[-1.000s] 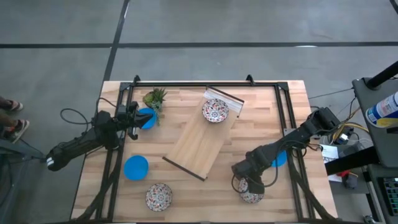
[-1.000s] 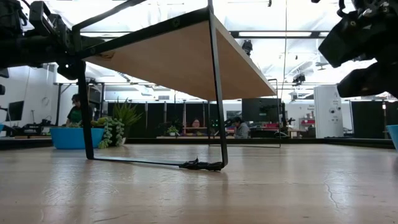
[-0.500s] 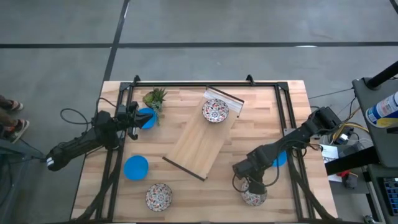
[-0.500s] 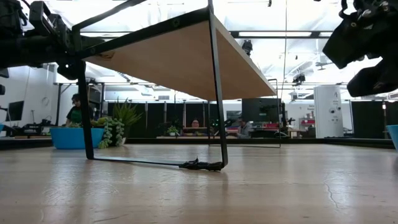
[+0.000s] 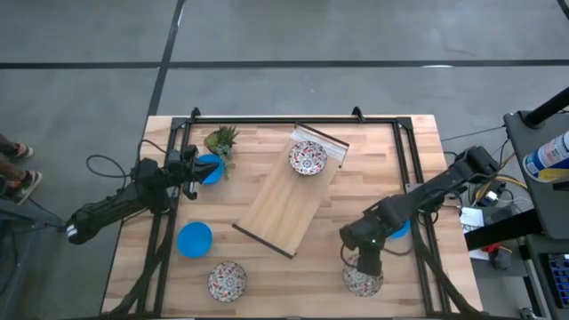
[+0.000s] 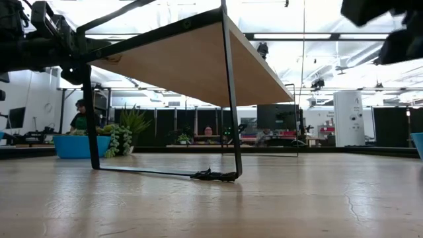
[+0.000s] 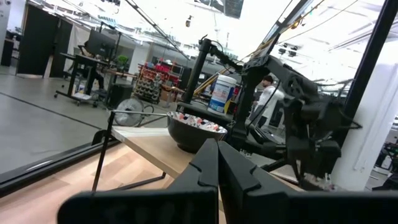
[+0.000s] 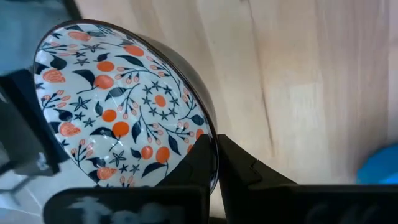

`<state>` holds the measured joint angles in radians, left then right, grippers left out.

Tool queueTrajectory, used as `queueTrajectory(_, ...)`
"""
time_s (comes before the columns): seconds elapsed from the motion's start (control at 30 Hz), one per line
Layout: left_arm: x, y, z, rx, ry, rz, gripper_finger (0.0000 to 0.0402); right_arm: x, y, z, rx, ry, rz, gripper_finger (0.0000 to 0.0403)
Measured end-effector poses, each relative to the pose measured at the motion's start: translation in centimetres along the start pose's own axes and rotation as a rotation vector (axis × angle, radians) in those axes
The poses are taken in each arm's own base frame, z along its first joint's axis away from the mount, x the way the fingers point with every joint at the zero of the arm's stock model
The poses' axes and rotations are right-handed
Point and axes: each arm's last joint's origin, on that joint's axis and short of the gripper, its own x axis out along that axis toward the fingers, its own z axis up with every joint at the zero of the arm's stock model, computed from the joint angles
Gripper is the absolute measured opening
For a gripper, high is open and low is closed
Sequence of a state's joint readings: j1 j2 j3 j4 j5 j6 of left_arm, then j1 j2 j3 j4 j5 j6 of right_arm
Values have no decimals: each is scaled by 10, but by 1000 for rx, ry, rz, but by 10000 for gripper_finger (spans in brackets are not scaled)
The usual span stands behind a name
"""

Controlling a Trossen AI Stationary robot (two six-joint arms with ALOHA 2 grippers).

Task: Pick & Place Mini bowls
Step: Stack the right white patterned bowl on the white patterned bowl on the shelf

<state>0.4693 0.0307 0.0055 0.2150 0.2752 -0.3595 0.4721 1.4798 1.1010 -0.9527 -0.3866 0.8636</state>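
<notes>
You have one red-patterned white bowl (image 5: 308,158) on the pale wooden board (image 5: 286,203) at upper centre, your right gripper (image 5: 366,267) has its fingers clenched on another (image 8: 118,115) at lower right, and, by my judgement, the remaining bowls await on the desk (image 5: 267,276).

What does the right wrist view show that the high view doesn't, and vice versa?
Only the right wrist view: the right gripper shut on the rim of the held bowl, with its flower pattern close up.

Only the high view: the board carrying a second patterned bowl, the plant, a third patterned bowl, the left gripper beside the left blue bowl, and the middle blue bowl.

Both: the held bowl on the table's right side, with the right blue bowl close by.
</notes>
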Motion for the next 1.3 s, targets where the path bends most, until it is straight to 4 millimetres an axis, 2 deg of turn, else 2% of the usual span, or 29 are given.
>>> queueTrajectory(0.2,0,0,0,0,1,0,0,-44,2,-5,68,-31,28,9)
queueTrajectory(0.53,0,0,0,0,1,0,0,-125,-18,5,271,-166,66,9)
queueTrajectory(0.73,0,0,0,0,1,0,0,-171,-40,25,419,-300,124,8)
queueTrajectory(1.03,0,0,0,0,1,0,0,-229,-83,47,533,-505,196,8)
queueTrajectory(1.17,0,0,0,0,1,0,0,-246,-103,58,569,-559,205,8)
queueTrajectory(1.3,0,0,0,0,1,0,0,-254,-120,73,593,-576,202,8)
